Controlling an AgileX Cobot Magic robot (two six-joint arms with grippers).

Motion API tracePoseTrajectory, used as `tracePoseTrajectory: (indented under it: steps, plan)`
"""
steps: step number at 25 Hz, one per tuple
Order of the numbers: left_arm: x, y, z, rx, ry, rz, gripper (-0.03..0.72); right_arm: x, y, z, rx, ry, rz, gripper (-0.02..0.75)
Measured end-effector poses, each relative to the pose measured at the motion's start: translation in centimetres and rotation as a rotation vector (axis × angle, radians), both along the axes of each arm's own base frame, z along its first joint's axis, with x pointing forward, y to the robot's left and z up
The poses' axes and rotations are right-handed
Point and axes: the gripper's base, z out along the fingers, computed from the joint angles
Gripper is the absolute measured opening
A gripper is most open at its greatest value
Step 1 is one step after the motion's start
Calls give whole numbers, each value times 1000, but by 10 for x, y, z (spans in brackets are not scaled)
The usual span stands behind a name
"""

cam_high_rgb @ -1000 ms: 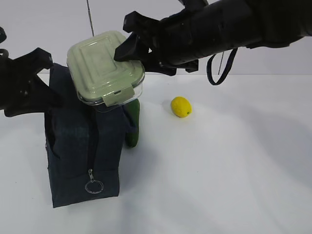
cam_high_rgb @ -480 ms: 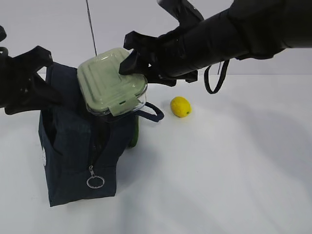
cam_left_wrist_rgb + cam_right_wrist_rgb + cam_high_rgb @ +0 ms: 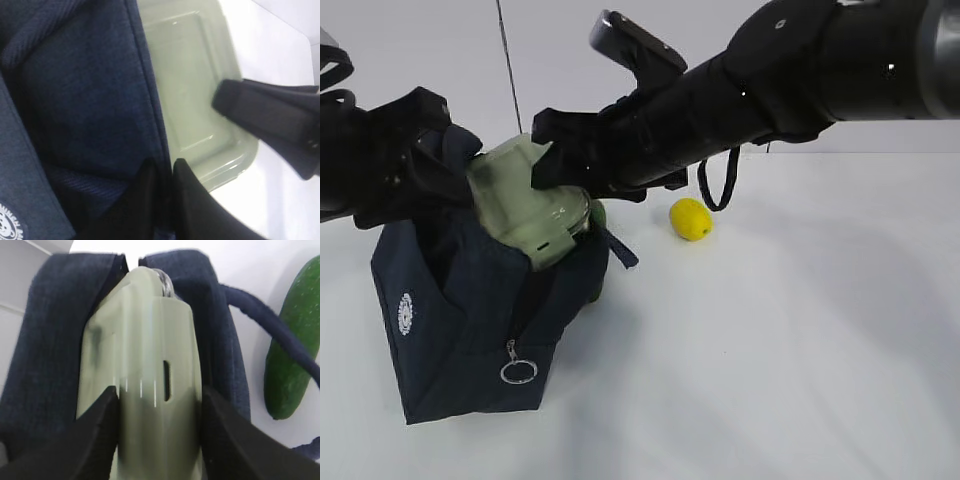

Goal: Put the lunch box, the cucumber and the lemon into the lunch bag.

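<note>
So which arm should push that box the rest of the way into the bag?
The right. Its pincer already grips the lunch box, tilted into the lunch bag mouth. The left pincer is pinching the bag's edge, holding it open.

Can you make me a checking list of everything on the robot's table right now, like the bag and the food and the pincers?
Surface: white table, bare around the things.
Lunch bag: open, leaning.
Lunch box: tilted, partly inside the bag's mouth.
Cucumber: lying on the table beside the bag.
Lemon: on the table, apart from the bag.
Clutter: nothing seen.
Left pincer: shut on the bag's fabric edge.
Right pincer: gripping the lunch box.
Cables: dark loop hanging under the right arm.
Surroundings: plain white wall.
</note>
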Motion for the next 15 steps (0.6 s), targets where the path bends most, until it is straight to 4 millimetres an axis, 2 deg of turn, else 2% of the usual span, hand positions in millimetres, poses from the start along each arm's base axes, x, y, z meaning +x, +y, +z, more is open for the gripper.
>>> tracePoseTrajectory:
  steps: [5, 8, 15]
  plan:
    - [0, 0, 0, -3, -7, 3, 33, -4, 16, -14, -23, 25, 49, 383]
    - [2, -1, -2, 1, 2, 4, 33, -4, 23, -14, -22, 20, 65, 383]
    - [3, -1, -2, -9, 2, 13, 33, -1, 27, -13, 46, 58, 24, 383]
